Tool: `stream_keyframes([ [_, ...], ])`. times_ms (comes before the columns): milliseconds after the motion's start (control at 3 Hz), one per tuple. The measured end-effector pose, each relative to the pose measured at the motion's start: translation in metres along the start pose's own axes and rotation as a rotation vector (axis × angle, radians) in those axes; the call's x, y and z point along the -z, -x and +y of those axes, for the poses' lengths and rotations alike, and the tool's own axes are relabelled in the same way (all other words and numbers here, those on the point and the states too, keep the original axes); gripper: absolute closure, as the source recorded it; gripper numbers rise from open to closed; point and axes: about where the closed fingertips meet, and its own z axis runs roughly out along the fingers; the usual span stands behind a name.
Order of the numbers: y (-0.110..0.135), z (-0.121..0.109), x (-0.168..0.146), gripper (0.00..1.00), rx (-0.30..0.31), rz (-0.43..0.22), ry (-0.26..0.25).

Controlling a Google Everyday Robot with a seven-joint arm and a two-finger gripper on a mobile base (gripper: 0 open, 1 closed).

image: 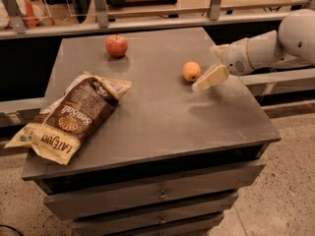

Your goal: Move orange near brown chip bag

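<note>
Fingers (210,77) spread apart and empty, nothing between them. The lower one angles down toward the bench (162,112) just beside the orange (191,71), and I can't tell if its tip is grazing the fruit or just short of it. So the gripper (205,67) sits close to the right edge of the bench, in the back half, facing the orange from the right, with the white arm (266,50) reaching in from beyond that edge.

No grasp yet, by the look of it. The orange rests on the bench, toward the right edge, untouched as far as I can judge.

The brown chip bag (74,117) lies way over at the front-left corner, its cream end hanging over the left edge. Orange and bag are well apart, with most of the bench between them. A red apple (116,45) sits near the back edge, left of centre, out of the direct line.

As I read it, the task has barely begun. The approach looks nearly complete, but closing on the orange, lifting it, carrying it across toward the front-left corner and setting it down by the bag all remain.
</note>
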Motion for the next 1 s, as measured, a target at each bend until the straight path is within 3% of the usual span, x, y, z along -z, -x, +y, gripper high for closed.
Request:
stream_keyframes([
  [333,0.008,-0.002,-0.02,0.0,0.001,-0.019,0.032],
  [1000,0.01,0.0,-0.041,0.42,0.007,-0.029,0.072],
])
